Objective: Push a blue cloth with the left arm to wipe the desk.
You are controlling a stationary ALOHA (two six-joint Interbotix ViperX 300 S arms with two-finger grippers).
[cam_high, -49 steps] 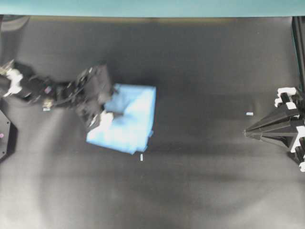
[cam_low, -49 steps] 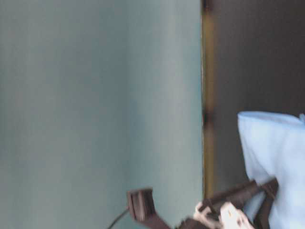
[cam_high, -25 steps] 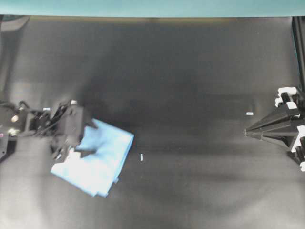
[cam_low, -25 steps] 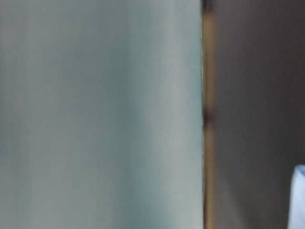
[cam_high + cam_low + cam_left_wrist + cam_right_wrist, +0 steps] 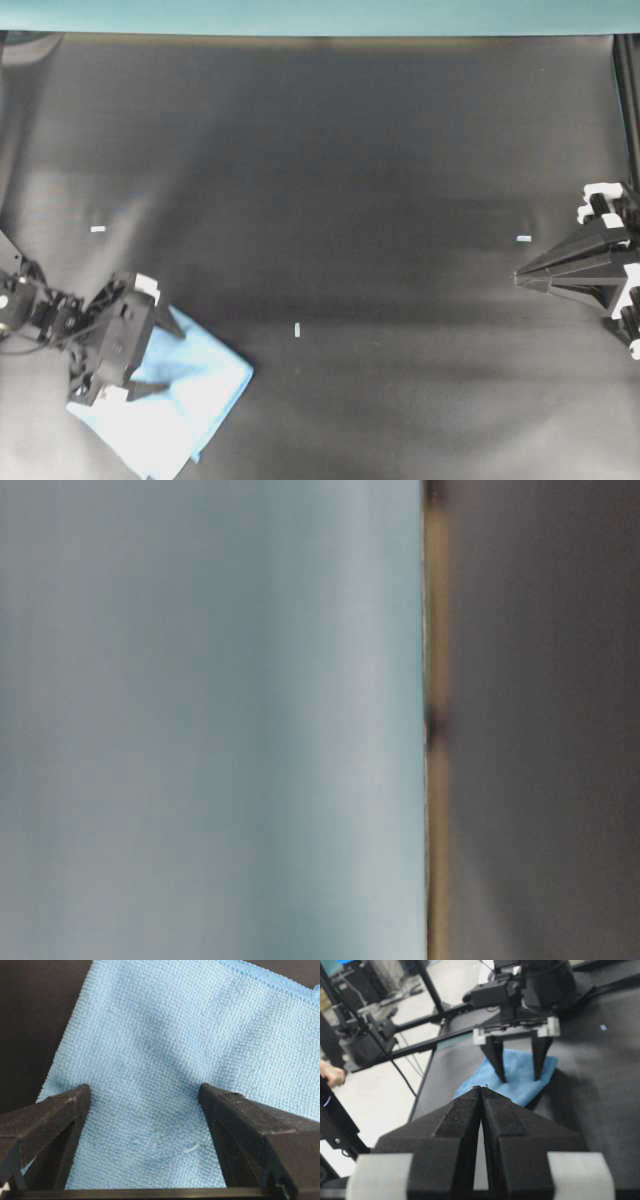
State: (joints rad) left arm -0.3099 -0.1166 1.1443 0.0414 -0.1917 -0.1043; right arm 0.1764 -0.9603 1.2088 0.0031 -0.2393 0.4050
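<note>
- Overhead exterior view puts the light-blue folded microfibre cloth (image 5: 165, 405) flat at the near-left corner of the matte black sheet tabletop (image 5: 350, 170), a spot that suits a wiping stroke across it.
- Left black two-finger pincer (image 5: 150, 362) stands with its fingers (image 5: 50, 1120) spread wide, tips planted down on the fabric, apparently pinning it for dragging rather than gripping it.
- Right black pointed pincer (image 5: 518, 278) rests at the far side, fingers pressed together, holding nothing.
</note>
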